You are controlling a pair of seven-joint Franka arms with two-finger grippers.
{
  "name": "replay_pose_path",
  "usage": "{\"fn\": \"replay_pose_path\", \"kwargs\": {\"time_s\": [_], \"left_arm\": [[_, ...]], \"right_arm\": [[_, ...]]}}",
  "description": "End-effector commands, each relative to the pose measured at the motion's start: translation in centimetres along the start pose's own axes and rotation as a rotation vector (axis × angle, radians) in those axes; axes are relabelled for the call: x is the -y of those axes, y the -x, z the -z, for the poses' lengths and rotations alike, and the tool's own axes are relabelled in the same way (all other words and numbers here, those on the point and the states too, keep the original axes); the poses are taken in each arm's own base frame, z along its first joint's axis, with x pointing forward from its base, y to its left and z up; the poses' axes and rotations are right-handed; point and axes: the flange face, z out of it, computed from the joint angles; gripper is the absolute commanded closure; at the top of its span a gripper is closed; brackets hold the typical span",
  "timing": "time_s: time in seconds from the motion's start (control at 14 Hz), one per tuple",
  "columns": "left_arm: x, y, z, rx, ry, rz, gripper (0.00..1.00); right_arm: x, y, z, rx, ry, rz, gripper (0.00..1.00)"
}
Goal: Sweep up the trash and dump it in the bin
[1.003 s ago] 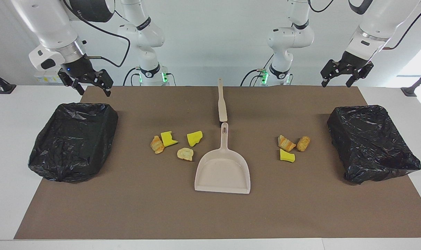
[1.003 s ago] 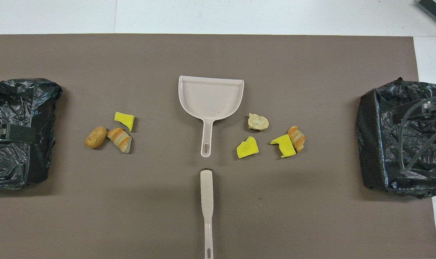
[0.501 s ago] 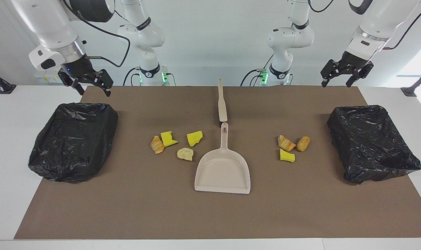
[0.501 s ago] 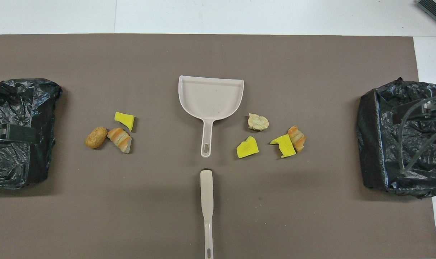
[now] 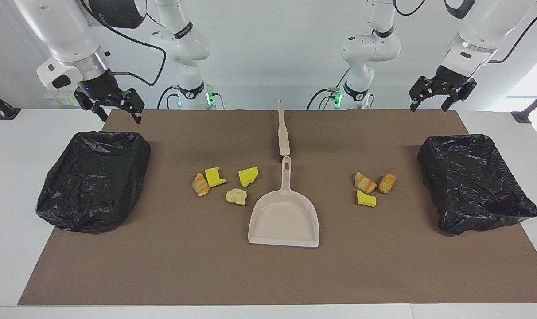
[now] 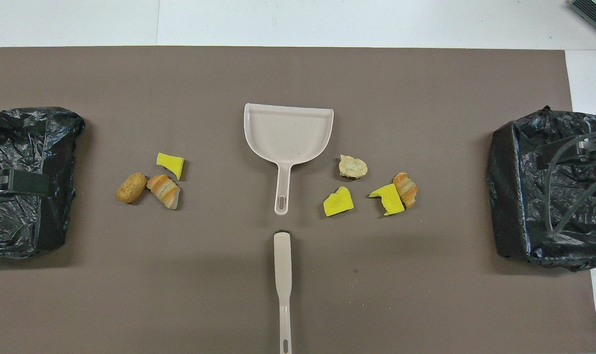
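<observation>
The trash lies on the brown mat in two clusters, one on each side of the beige dustpan (image 5: 284,219). Toward the right arm's end are two yellow chunks (image 5: 248,176) and two tan lumps (image 5: 200,184). Toward the left arm's end are one yellow chunk (image 5: 366,199) and two bread-like lumps (image 5: 387,183). The brush (image 5: 283,128) lies nearer to the robots, in line with the dustpan's handle. A black-bagged bin (image 5: 91,177) sits at the right arm's end and another bin (image 5: 472,181) at the left arm's. My right gripper (image 5: 121,118) and left gripper (image 5: 429,106) hang open and empty in the air.
The brown mat (image 5: 162,266) covers most of the white table. In the overhead view the dustpan (image 6: 288,132) opens away from the robots, with the brush (image 6: 282,275) lying along the mat's middle.
</observation>
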Motion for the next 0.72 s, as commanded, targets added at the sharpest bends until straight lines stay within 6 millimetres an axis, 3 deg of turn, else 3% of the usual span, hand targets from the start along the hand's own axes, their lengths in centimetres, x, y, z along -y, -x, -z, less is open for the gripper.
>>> {"fn": "replay_pose_path", "kwargs": {"time_s": [0.0,0.43,0.64], "left_arm": [[-0.3,0.6,-0.1,-0.008,-0.011,0.007,0.0],[-0.3,0.6,-0.1,-0.008,-0.011,0.007,0.0],[-0.6,0.6,-1.6,0.015,-0.012,-0.008,0.0]], "right_arm": [[0.3,0.7,0.1,0.003,0.0,-0.018,0.0],[0.3,0.8,0.0,0.009,0.0,-0.014,0.0],[0.6,0.8,0.0,0.012,0.002,-0.009,0.0]]}}
